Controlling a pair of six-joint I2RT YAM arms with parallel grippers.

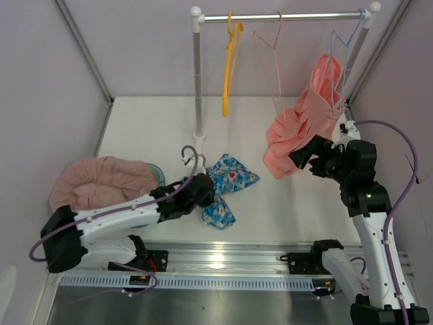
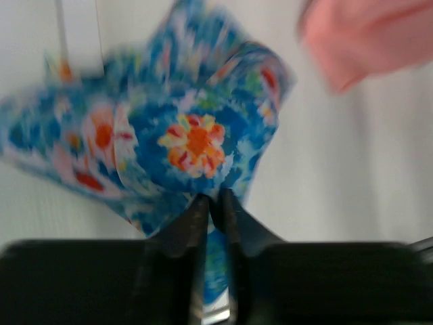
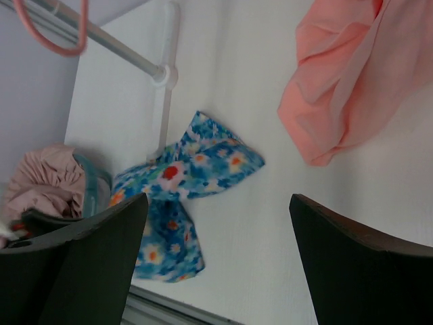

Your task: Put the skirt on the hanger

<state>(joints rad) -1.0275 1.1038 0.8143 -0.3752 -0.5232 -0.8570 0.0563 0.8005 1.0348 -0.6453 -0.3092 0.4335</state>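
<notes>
Now left end effector pinches floral garment edge.

Both arms are built of white link shells set between black joint housings. The left arm has, just above the silver mounting rail, a bulky black shoulder block from which a lilac cable loops out. The right arm shows a small green light on its black elbow housing and carries a second lilac cable. The left gripper has slim, tapering black fingers. The right gripper has broad, matte dark wedges.
</notes>
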